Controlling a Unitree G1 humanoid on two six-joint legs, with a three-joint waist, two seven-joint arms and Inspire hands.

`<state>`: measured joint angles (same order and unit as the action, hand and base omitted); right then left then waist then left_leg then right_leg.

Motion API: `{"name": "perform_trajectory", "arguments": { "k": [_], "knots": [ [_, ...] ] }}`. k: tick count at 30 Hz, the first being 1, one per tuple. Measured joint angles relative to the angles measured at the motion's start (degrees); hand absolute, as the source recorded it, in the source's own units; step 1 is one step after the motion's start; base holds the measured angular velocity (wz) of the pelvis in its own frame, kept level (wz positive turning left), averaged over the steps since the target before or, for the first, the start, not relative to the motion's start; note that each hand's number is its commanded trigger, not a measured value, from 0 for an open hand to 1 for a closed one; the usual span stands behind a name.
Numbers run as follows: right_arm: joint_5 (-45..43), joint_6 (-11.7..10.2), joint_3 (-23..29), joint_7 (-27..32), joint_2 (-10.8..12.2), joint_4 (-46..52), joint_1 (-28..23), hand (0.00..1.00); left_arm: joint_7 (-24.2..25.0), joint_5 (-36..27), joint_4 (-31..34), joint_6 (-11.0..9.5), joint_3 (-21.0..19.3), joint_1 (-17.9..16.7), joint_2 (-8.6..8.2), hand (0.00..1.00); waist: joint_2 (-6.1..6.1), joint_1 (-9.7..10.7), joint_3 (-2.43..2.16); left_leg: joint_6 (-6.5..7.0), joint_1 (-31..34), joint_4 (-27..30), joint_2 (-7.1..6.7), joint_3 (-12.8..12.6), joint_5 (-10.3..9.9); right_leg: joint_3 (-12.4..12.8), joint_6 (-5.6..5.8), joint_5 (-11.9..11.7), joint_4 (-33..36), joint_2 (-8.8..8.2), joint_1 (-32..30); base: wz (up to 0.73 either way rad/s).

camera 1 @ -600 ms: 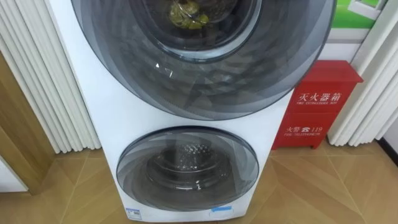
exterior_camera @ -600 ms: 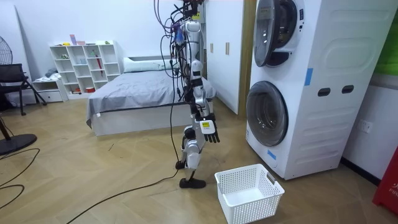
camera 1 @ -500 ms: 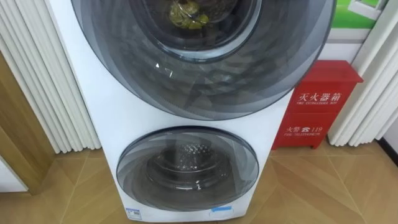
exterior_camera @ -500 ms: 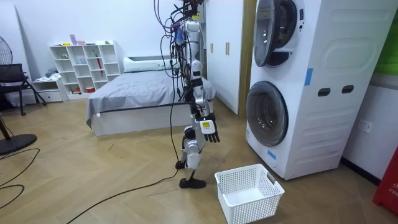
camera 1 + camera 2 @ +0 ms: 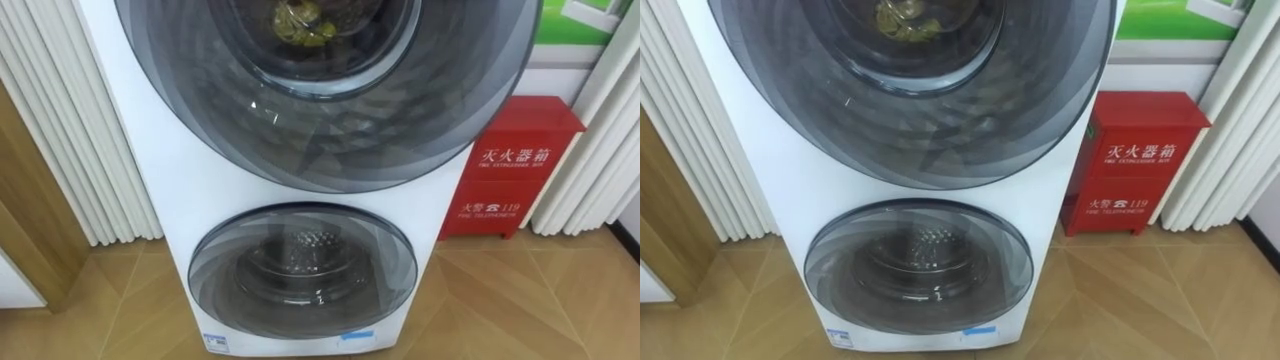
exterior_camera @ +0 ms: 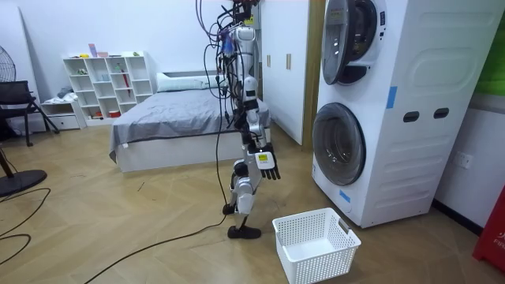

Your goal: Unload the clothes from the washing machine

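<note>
A white stacked washing machine point(image 6: 394, 110) stands right in front of me. Behind the glass of its upper round door point(image 5: 330, 110) lies a yellow-green bundle of clothes point(image 5: 300, 22), cut off by the view's top edge. The lower round door point(image 5: 300, 270) shows a bare metal drum. The upper door stands open; the lower one looks closed. In the room view I stand upright about a step from the machine, facing it. My right hand point(image 6: 267, 162) hangs open at hip height, holding nothing and well short of the doors.
A white laundry basket point(image 6: 316, 244) sits on the wood floor by my feet, before the lower door. A red fire-equipment box point(image 5: 515, 165) stands to the machine's right. White ribbed panels point(image 5: 70, 130) flank the machine's left. A bed point(image 6: 173, 126) lies behind me.
The eye view has shifted very slightly. My hand and the machine's doors have not visibly moved.
</note>
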<state>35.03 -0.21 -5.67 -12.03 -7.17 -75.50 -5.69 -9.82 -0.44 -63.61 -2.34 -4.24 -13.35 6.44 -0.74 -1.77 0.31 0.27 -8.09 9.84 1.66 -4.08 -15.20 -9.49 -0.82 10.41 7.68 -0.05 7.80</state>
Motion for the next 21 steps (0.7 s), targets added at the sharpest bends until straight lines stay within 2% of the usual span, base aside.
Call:
{"name": "perform_trajectory", "arguments": {
  "k": [4,5,7,10,11,13,15,16,17,21],
  "knots": [
    [0.8,0.1,0.2,0.3,0.0,0.9,0.2,0.00,0.4,0.0,0.5,0.0,0.0,0.2,0.08,0.00,-0.15,-0.1,-0.07,0.00,-0.1,0.0,0.00,-0.1,0.0,0.1,0.00,0.0,0.0,0.00,0.0,0.00],
    [-0.4,0.3,0.7,0.6,-0.2,2.6,0.2,0.00,0.5,0.0,0.4,-0.1,-0.1,0.3,0.12,0.00,-0.39,0.0,-0.22,0.02,-0.1,0.0,0.00,-0.1,0.0,0.1,0.00,0.0,0.1,-0.02,0.1,0.00],
    [-1.8,0.5,3.1,1.3,-0.4,7.3,0.2,0.00,0.6,0.1,-0.4,-0.1,-0.2,0.7,0.35,0.00,-0.36,0.2,-0.17,0.03,-0.2,0.2,-0.02,-0.1,0.0,0.0,0.00,0.0,0.1,-0.09,0.2,0.00],
    [-1.9,0.4,5.7,3.5,-1.2,16.0,3.0,0.00,2.0,0.7,-0.6,-0.2,-1.3,1.0,0.85,0.00,-0.64,0.1,0.10,0.06,-0.3,0.6,-0.08,-0.1,0.0,0.0,0.01,0.0,0.2,-0.19,0.3,0.00],
    [-2.7,0.4,5.8,4.6,-2.1,19.9,4.8,0.00,2.1,0.8,-0.5,-0.2,-1.2,1.3,1.07,0.00,-0.56,0.1,0.22,0.11,-0.2,0.8,-0.12,-0.1,0.1,0.0,0.01,0.0,0.3,-0.24,0.3,0.00],
    [-2.9,0.1,5.9,5.5,-3.7,25.7,7.7,0.00,2.1,1.2,-0.5,-0.2,-1.2,1.3,1.40,0.00,-1.21,0.1,0.59,0.16,-0.1,0.9,-0.20,-0.1,0.1,0.0,0.01,0.0,0.3,-0.30,0.2,0.00],
    [-2.5,-0.3,6.5,6.5,-5.1,32.4,9.7,0.00,2.1,1.3,-0.3,0.0,-1.2,1.3,1.77,0.00,-1.23,0.0,0.56,0.24,0.0,0.9,-0.28,0.1,0.2,0.0,0.02,0.0,0.1,-0.33,0.3,0.05],
    [-2.2,-1.2,6.5,7.3,-5.8,34.8,11.2,0.00,2.1,2.0,0.0,0.5,-1.2,1.5,2.21,0.00,-1.72,-0.3,0.46,0.22,0.1,0.9,-0.29,0.2,0.2,-0.2,0.02,0.0,0.1,-0.33,0.3,0.08],
    [-2.2,-1.2,6.6,8.3,-6.3,37.2,12.6,0.00,2.1,3.0,0.0,1.2,-1.2,1.3,2.66,0.00,-2.26,-0.3,0.14,0.21,0.4,1.1,-0.28,0.4,0.3,-0.5,0.02,0.0,0.1,-0.33,0.2,0.09],
    [-2.8,-1.2,8.4,10.3,-7.1,41.4,16.1,0.00,2.9,5.1,-0.1,2.4,-1.3,1.2,3.21,0.00,-2.72,-0.4,-0.15,0.22,0.5,1.2,-0.33,1.1,0.3,-0.8,0.09,-0.1,0.4,-0.34,0.1,0.10]
  ]
}}
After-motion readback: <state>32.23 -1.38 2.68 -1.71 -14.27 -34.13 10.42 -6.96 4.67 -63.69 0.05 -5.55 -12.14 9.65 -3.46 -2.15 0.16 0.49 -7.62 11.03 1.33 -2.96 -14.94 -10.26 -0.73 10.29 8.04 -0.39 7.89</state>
